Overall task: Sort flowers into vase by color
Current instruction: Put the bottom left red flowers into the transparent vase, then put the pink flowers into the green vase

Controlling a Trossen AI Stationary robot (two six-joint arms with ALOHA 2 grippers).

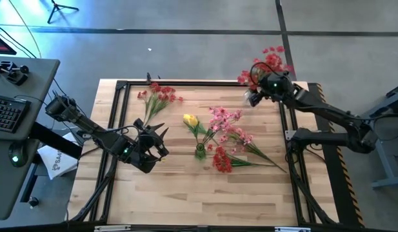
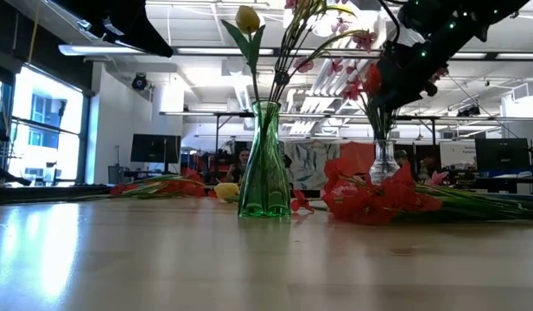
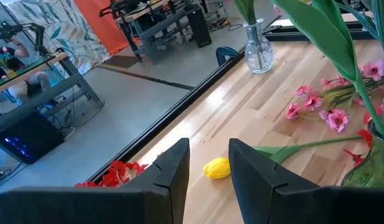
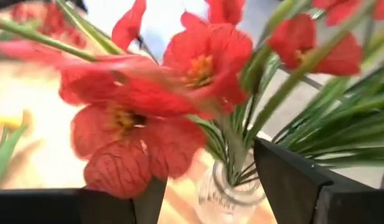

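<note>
You have a wooden desk (image 1: 186, 187) with a green vase (image 2: 264, 160) near its middle, upright, holding a yellow bloom (image 1: 190, 120) and pink stems. Around it loose flowers lie flat: a red bunch (image 1: 157, 96) toward the far left corner with stems slanting back toward the left arm, pink sprays (image 1: 228, 125) and a red cluster (image 1: 222, 161) to the vase's right, stems running out toward the right edge. A clear vase (image 4: 226, 190) stands at the far right corner with red blooms (image 1: 266, 64) upright. Your right gripper (image 1: 255, 95) hangs beside it, jaws apart around the stems, not visibly pinching. Your left gripper (image 3: 208, 180) hovers left of the green vase, jaws open and empty.
</note>
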